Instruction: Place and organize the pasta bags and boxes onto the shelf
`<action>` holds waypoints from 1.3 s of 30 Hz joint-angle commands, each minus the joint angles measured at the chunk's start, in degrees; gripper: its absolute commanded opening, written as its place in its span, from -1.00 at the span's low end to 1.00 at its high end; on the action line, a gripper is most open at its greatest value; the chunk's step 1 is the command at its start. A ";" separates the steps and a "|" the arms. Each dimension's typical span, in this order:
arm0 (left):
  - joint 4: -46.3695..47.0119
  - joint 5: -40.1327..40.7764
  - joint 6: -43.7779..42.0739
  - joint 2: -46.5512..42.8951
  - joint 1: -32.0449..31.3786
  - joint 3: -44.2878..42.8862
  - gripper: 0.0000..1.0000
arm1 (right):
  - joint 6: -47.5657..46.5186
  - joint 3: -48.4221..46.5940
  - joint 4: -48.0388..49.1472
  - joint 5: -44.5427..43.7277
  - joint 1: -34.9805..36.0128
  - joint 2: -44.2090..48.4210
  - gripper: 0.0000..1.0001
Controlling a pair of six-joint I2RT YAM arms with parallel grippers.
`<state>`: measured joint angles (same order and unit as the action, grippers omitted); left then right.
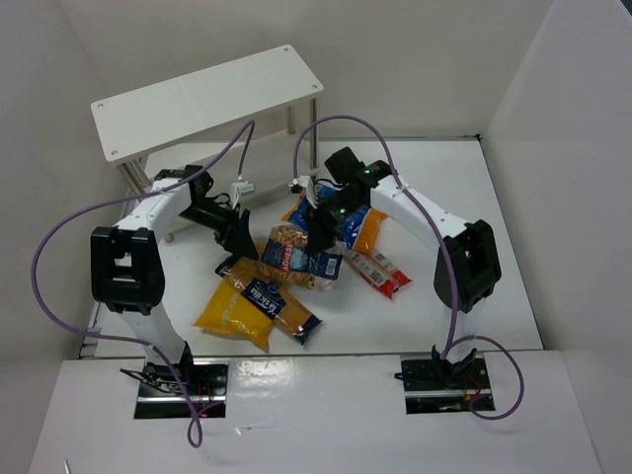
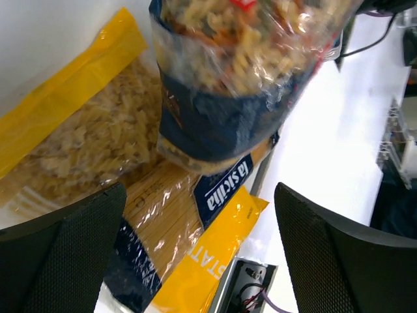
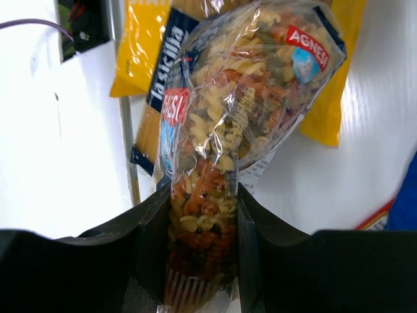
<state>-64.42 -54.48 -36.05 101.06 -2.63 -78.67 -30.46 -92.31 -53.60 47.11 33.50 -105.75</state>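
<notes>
Gripping the narrow end of a clear crinkly bag of tricolour fusilli with a navy label [image 3: 247, 98], the right gripper [image 3: 199, 215] has its jaws closed on bunched film, with pasta squeezed between them. The left gripper [image 2: 199, 228] has its jaws spread wide and holds nothing, sitting just beside the bag and over a long spaghetti packet with a navy-and-yellow label [image 2: 195, 241].

The bag is over the pile at the middle of the white table [image 1: 444, 188], above a flat yellow bag of pasta [image 1: 232, 311]. It is well apart from the white two-tier shelf on thin metal legs [image 1: 207, 99] at the far left.

Handling, as a judgement: the bag is light and soft, its film is slippery, and the loose contents will shift and sag. The pasta is brittle, so don't crush it. The best hold is the crimped end, or across the waist.

The long axis runs straight out from the jaws. The free end, with its red brand label, points away from the right gripper toward the left arm's side.
</notes>
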 commanded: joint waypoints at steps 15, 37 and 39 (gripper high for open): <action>-7.02 -16.00 -12.63 3.27 -0.71 -0.52 1.00 | -2.15 -8.50 -2.65 14.32 0.61 1.25 -1.00; -9.49 -18.90 -17.91 12.76 -5.36 -5.16 1.00 | -4.34 -10.26 -4.76 16.78 0.61 -3.14 -1.00; -9.49 -18.91 -17.30 12.76 -5.97 -6.04 1.00 | -4.35 -10.26 -5.28 17.31 0.61 -3.14 -1.00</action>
<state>-73.38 -69.38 -49.80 113.54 -7.38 -82.04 -34.54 -99.00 -57.30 56.49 33.50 -109.21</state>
